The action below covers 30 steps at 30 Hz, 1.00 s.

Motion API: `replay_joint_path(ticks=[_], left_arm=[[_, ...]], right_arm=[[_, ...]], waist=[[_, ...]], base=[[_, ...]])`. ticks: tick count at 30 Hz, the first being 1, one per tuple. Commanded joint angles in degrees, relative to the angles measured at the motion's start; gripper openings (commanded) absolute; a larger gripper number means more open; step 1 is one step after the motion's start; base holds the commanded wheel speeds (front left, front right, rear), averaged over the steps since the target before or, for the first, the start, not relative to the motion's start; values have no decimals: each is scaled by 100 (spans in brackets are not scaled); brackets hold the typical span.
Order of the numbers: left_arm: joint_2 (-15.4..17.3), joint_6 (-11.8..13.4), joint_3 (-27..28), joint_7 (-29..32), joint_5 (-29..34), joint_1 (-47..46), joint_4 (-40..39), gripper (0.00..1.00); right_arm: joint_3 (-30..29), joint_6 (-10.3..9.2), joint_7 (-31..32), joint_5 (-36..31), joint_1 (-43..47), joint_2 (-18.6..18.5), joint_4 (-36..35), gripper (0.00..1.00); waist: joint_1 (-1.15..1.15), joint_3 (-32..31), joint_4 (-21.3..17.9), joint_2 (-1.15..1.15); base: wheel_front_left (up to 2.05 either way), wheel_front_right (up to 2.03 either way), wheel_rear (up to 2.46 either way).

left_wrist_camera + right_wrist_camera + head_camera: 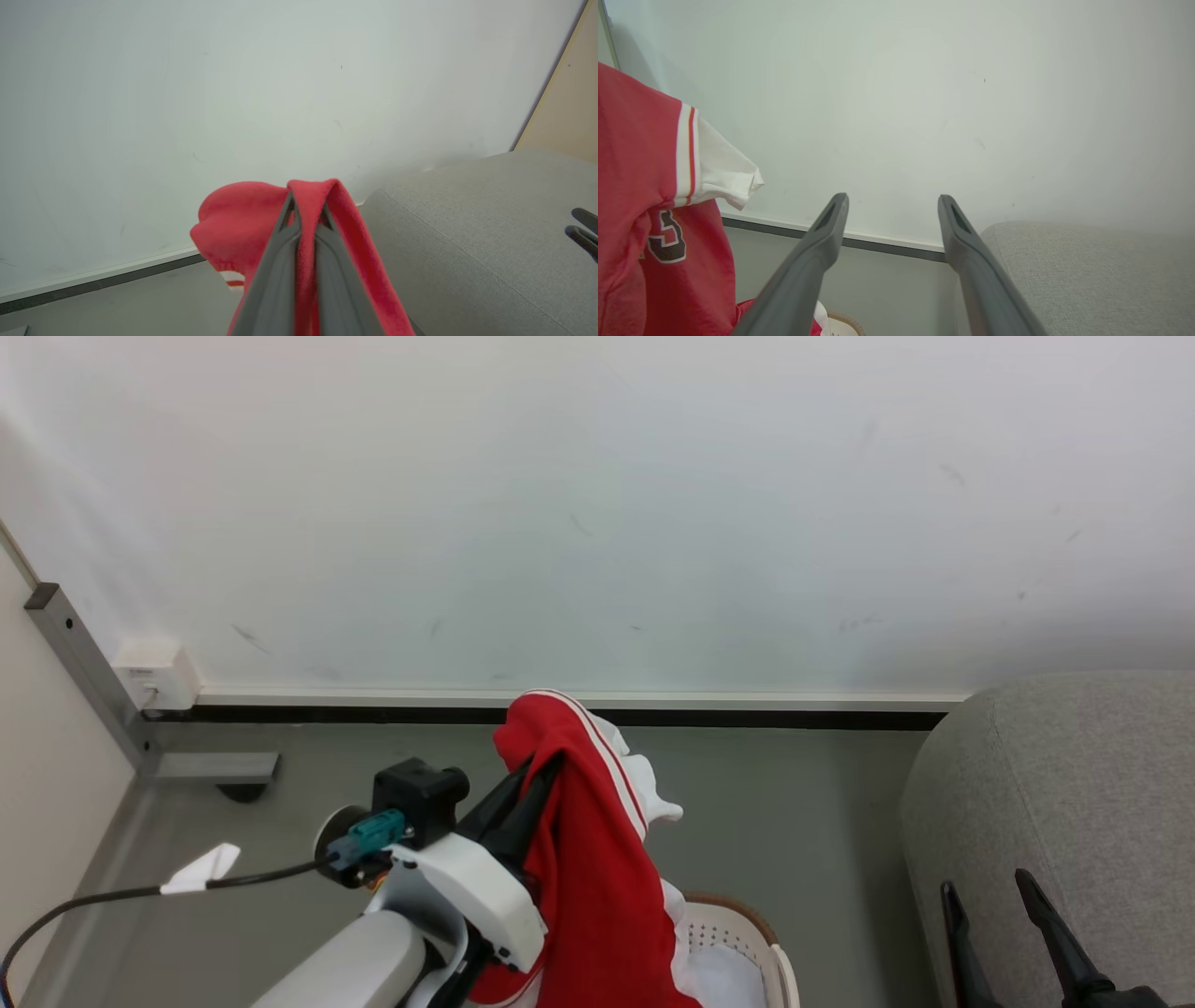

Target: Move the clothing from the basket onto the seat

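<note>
My left gripper (553, 763) is shut on the clothing (597, 859), a red garment with white panels and stripes, and holds it in the air above the basket (747, 933). The cloth drapes over both fingers and hangs down into the cream perforated basket at the bottom edge. In the left wrist view the gripper (306, 205) pinches a red fold (233, 219), with the grey seat (467, 233) to its right. My right gripper (985, 882) stands open in front of the seat (1055, 784). Its wrist view shows the gripper (893, 200) with nothing in it, the garment (640, 163) at left, the seat (1087, 270) at right.
A white wall (597, 504) with a baseboard (579, 698) stands close ahead. A grey metal post (89, 672) with a foot and a white socket box (157, 674) occupy the left corner. A black cable (140, 893) with a white tag trails from my left wrist over the grey floor (794, 803).
</note>
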Motion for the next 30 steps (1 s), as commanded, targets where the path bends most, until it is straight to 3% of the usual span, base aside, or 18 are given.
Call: replay_joint_path(ticks=[1, 7, 13, 21, 30], left_arm=[[57, 28, 12, 22, 22, 64, -61, 0], [123, 150, 13, 112, 43, 78, -329, 0], [56, 165, -71, 177, 68, 62, -461, 0], [-57, 148, -227, 252, 134, -73, -543, 0], [-180, 124, -405, 299, 164, -95, -604, 0]], right_arm=[[3, -14, 2, -6, 15, -6, -44, 100], [288, -13, 3, -179, -44, -2, -242, 100], [1220, -14, 3, -108, -274, -274, -101, 100], [2507, -14, 3, 328, -1180, -568, 607, 100], [3541, -14, 3, 884, -2093, -450, 1462, 100]], waist=[[1, 5, -12, 0], [1, 32, -24, 0], [1, -19, -22, 0], [1, -48, 23, 0], [1, -75, 133, 0]], base=[[0, 0, 0], [0, 0, 0], [0, 0, 0], [0, 0, 0], [0, 0, 0]])
